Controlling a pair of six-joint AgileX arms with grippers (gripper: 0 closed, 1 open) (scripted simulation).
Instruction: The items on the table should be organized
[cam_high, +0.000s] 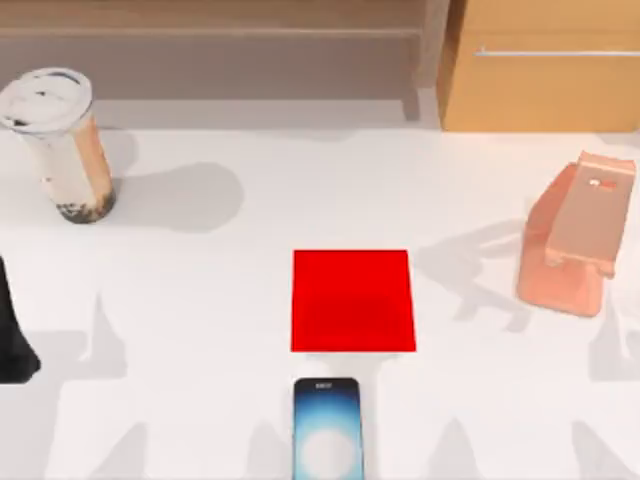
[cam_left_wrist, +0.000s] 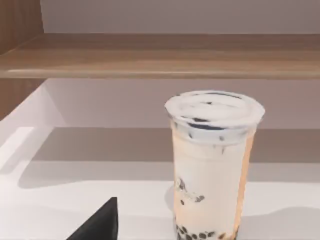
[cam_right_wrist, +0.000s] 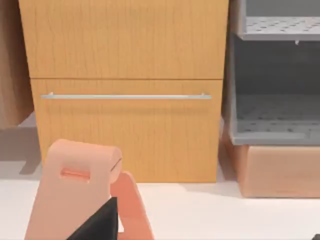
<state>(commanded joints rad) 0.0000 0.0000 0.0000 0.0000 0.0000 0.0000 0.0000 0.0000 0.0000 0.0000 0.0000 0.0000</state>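
At the near edge of the white table (cam_high: 200, 330), about midway along it, the smartphone (cam_high: 327, 428) lies flat with its blue-white screen glowing, its lower end cut off by the frame. Just beyond it, close but not touching, the flat red mat (cam_high: 352, 300) sits squarely in the middle of the table. At the left edge, level with the mat, a dark part of the left arm (cam_high: 14, 335) reaches in; a black tip of the left gripper (cam_left_wrist: 97, 224) shows in the left wrist view, pointing toward the cup, and whether its fingers are apart or together cannot be told. Near the right edge, farther back than the mat, the salmon-pink phone stand (cam_high: 578, 235) stands tilted; in the right wrist view a black tip of the right gripper (cam_right_wrist: 97, 222) overlaps it, fingers likewise impossible to judge. In the far left corner the cup of milk tea (cam_high: 60, 145) stands upright, white lid on, dark pearls at its bottom. Behind the far edge a wooden cabinet (cam_high: 545, 70) with a metal handle (cam_high: 555, 52) stands at the right.
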